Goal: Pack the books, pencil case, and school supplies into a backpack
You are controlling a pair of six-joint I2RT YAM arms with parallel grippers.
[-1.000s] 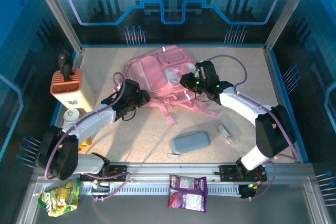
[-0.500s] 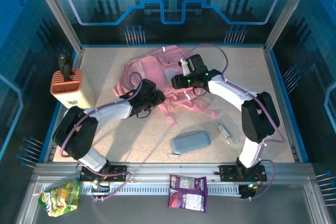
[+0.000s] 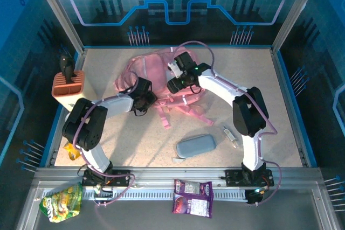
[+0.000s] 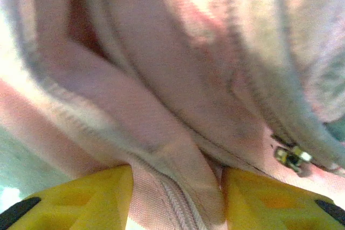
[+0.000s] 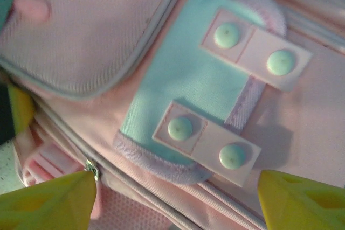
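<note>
The left gripper [image 4: 178, 189] has its yellow fingers [image 4: 75, 197] either side of a fold of the pink backpack [image 4: 161, 79], right along a zipper seam, with the zipper pull [image 4: 291, 157] just beside one finger. The fabric fills the gap, but I cannot tell whether the jaws are clenched on it. I read this as a hold on the lip of the opening, so the bag can be spread for loading. The right gripper [image 5: 178, 187] is released, its jaws wide with nothing between them. It hovers over the bag's front, where a teal patch [image 5: 183, 90] carries two snap tabs, and looks placed to take the opposite side of the opening. From above, the left gripper [image 3: 143, 98] sits at the near-left edge of the backpack [image 3: 148, 68] and the right gripper [image 3: 175, 83] over its middle. The bag lies flat toward the far middle of the counter [image 3: 259, 79], with its straps [image 3: 188, 109] trailing toward the near side. The pencil case [image 3: 195, 145] lies on bare counter nearer the arms, well apart from the bag. The small clear tube [image 3: 230, 136] lies near the case's right end, and both have open room around them for a grasp from above. The orange-and-cream block holder [image 3: 70, 87] crowds the left edge near the left arm, so swings there look tight.
</note>
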